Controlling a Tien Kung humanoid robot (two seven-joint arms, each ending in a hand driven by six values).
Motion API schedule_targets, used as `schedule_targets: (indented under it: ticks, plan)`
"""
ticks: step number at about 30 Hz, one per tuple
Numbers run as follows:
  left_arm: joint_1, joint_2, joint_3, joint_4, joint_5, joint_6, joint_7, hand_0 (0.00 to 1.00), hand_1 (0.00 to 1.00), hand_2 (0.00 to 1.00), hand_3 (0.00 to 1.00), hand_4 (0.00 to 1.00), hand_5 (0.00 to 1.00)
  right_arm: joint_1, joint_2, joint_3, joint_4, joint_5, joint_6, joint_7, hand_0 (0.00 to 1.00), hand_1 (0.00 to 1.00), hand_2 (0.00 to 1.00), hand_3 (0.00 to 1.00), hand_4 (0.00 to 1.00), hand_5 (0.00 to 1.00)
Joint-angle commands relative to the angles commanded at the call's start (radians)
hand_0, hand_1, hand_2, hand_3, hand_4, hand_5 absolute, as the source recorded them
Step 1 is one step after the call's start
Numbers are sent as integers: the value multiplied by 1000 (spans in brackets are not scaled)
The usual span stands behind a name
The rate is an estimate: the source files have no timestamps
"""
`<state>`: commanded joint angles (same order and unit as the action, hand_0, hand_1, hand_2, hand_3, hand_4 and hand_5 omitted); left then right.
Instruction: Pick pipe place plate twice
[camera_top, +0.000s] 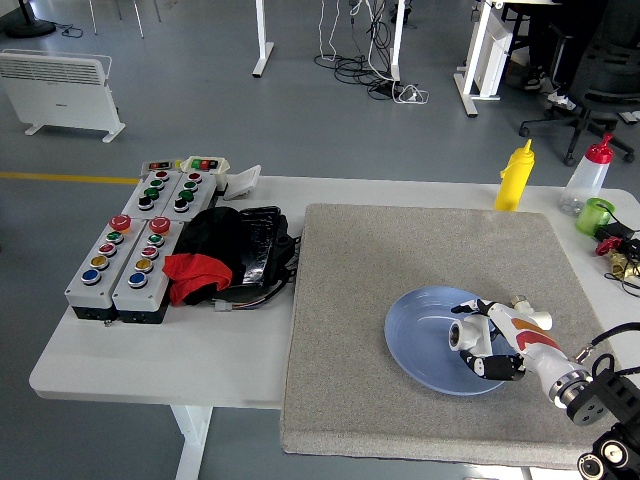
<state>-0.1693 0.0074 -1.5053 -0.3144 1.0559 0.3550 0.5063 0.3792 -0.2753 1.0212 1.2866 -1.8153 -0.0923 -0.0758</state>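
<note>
From the head view, the right hand (490, 342) is reaching in from the lower right corner and hovering over the right half of the blue plate (425, 345), its fingers (497, 366) curling round a short white pipe (462, 335) whose open end is facing left; the pipe is sitting in the grasp above the plate rather than lying on it. A second white pipe piece (530, 316) is poking out just beyond the hand at the plate's right rim, on the grey mat (400, 250). The risk here, as I judge it, is the pipe rolling once let go: the plate is shallow, the pipe is round, and a release so near the rim could be sending it off onto the mat. The hand could also be nudging the other piece as it opens. The pipe's far end is hiding behind the fingers, so how firm the grip is remains unclear. The left arm is not showing anywhere.
</note>
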Motion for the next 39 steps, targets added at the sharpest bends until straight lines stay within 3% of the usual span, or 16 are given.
schedule_targets:
  ticks: [11,16,20,27,33,39]
  plan:
    - [9,-2,-1,-2,3,2,4,731,682,678,726,404,998,12,-21,15,-7,89,-19,12,998,933,998,947,861,275]
    - [10,-2,0,-2,2,3,6,731,683,679,726,404,998,82,-54,16,-61,112,-44,2,998,917,990,917,831,297]
    - [9,-1,6,-2,-4,3,5,731,683,679,727,404,998,161,-84,-6,-138,107,-14,-22,985,906,957,890,797,282]
    - [0,-1,21,-1,-28,8,2,731,684,680,726,405,998,280,-120,-106,-294,128,88,-20,970,890,950,865,779,274]
    - [-7,-2,23,-2,-29,8,4,731,684,680,726,405,998,348,-132,-193,-372,129,126,-9,965,889,947,866,765,266]
    - [-10,-3,23,-2,-27,8,7,732,684,680,727,405,998,399,-128,-277,-424,139,122,15,952,884,944,860,752,251]
